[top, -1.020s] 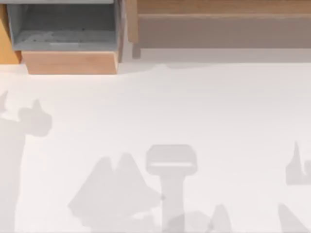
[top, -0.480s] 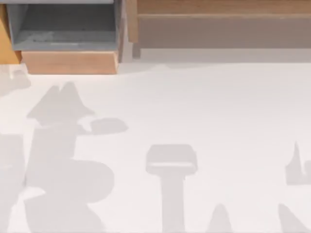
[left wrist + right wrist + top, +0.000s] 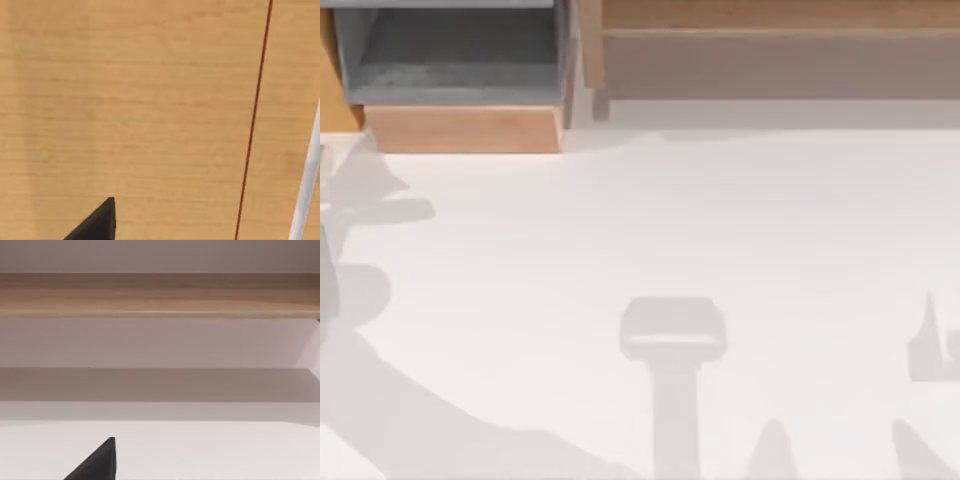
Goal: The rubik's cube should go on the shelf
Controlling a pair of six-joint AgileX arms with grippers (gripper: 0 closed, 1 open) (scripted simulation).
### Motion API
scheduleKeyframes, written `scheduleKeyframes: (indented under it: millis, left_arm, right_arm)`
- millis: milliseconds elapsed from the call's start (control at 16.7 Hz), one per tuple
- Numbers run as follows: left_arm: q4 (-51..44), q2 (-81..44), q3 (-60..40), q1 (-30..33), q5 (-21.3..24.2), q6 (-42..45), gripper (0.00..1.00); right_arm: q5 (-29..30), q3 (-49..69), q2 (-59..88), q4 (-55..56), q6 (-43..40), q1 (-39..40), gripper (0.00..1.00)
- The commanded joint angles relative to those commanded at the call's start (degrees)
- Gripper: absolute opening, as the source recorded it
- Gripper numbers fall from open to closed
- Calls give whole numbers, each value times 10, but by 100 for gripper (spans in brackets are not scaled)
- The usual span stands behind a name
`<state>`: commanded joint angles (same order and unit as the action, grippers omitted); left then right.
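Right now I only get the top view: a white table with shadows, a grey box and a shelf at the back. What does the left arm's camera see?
Observer: A light wooden panel, seen from very close, with the grain plain to see.
Visitor: Just plain wood?
Observer: No. A thin dark seam runs across the panel, and a white strip borders it on one side.
Visitor: And the right arm's camera?
Observer: It faces the shelf head-on from low over the table. You see the front edge of its wooden ledge, with a shaded band beneath it.
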<state>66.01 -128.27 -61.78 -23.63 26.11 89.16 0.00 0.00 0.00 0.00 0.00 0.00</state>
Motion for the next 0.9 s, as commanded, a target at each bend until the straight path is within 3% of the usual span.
scheduleKeyframes:
  millis: [900]
  left_arm:
    - [-21, -55, -78, 11, -9, 16, 100]
  right_arm:
    - [0, 0, 0, 0, 0, 0, 100]
